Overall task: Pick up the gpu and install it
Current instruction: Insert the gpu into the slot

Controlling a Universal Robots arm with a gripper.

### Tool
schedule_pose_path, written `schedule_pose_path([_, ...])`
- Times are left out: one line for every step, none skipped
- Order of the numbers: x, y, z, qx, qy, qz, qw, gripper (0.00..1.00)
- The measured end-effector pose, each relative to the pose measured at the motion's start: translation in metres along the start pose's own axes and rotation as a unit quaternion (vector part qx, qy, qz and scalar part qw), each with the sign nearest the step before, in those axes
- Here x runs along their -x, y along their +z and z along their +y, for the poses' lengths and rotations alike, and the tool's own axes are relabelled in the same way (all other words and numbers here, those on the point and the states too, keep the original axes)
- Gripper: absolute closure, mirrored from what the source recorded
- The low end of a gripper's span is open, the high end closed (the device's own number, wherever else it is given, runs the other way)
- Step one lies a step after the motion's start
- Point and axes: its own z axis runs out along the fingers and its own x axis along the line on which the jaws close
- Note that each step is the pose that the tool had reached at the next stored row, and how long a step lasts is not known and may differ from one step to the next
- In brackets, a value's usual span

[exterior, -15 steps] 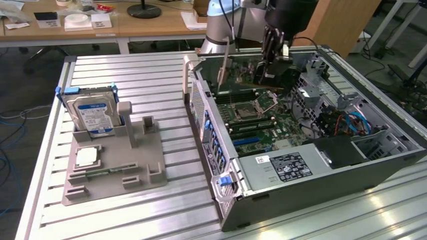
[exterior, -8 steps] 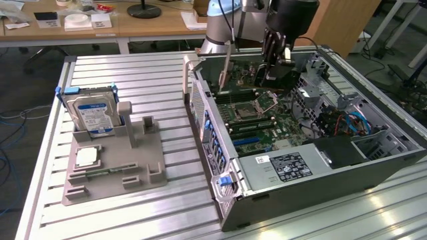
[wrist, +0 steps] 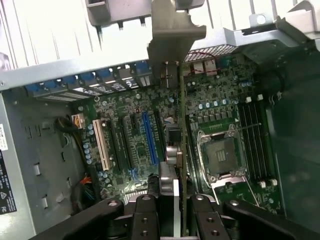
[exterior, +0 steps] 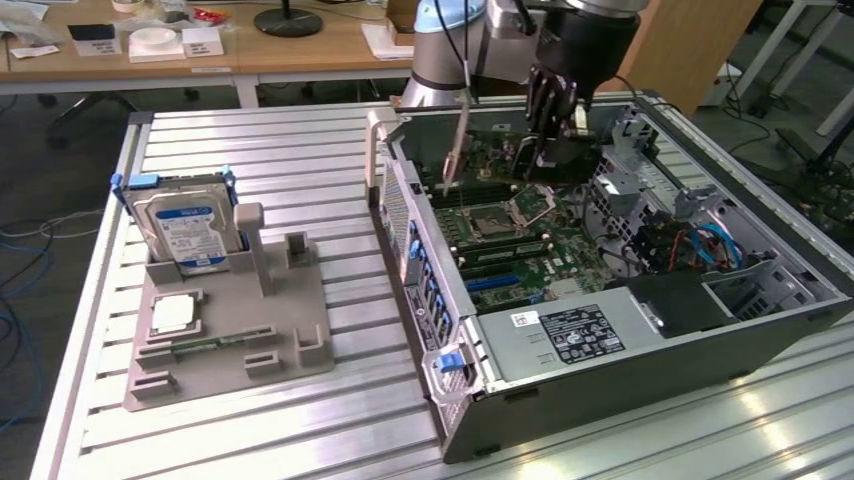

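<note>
You have the black gripper (exterior: 550, 135) clenched on the gpu (exterior: 567, 162), a thin dark circuit card with a silvery metal end bracket, in the upper centre of the exterior frame. The card hangs on edge above the green motherboard (exterior: 534, 265) inside the open grey computer case (exterior: 627, 370).

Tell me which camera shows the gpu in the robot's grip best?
The exterior view: the gpu shows its dark flat side and silvery bracket, held by the gripper above the open computer case. The wrist view sees it edge-on, a thin strip over the motherboard.
</note>
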Motion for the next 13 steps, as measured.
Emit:
schedule_pose_path([0.0, 0.0008, -0.0001, 0.0, -0.005, 0.0001, 1.0, 0.72])
schedule_pose_path([0.0, 0.0015, -0.0001, 0.0, -0.011, 0.0002, 0.9999, 0.72])
schedule_pose_path([0.0, 0.0023, -0.0003, 0.0, -0.017, 0.0002, 0.9999, 0.72])
schedule_pose_path([0.0, 0.0032, -0.0004, 0.0, -0.023, 0.0004, 0.9997, 0.72])
schedule_pose_path([0.0, 0.0042, -0.0004, 0.0, -0.03, 0.0005, 0.9995, 0.72])
schedule_pose_path([0.0, 0.0052, -0.0004, 0.0002, -0.038, 0.0007, 0.9993, 0.72])
schedule_pose_path([0.0, 0.0065, -0.0005, 0.0004, -0.045, 0.0009, 0.999, 0.72])
schedule_pose_path([0.0, 0.0082, -0.0007, 0.0004, -0.051, 0.001, 0.9987, 0.72])
schedule_pose_path([0.0, 0.01, -0.0011, 0.0006, -0.056, 0.0011, 0.9984, 0.72])
schedule_pose_path([0.0, 0.0117, -0.0015, 0.0006, -0.061, 0.0013, 0.9981, 0.72])
schedule_pose_path([0.0, 0.0136, -0.002, 0.0007, -0.066, 0.0014, 0.9978, 0.72])
schedule_pose_path([0.001, 0.0154, -0.0028, 0.0008, -0.068, 0.0017, 0.9977, 0.72])
schedule_pose_path([0.002, 0.0172, -0.0033, 0.0007, -0.069, 0.002, 0.9976, 0.72])
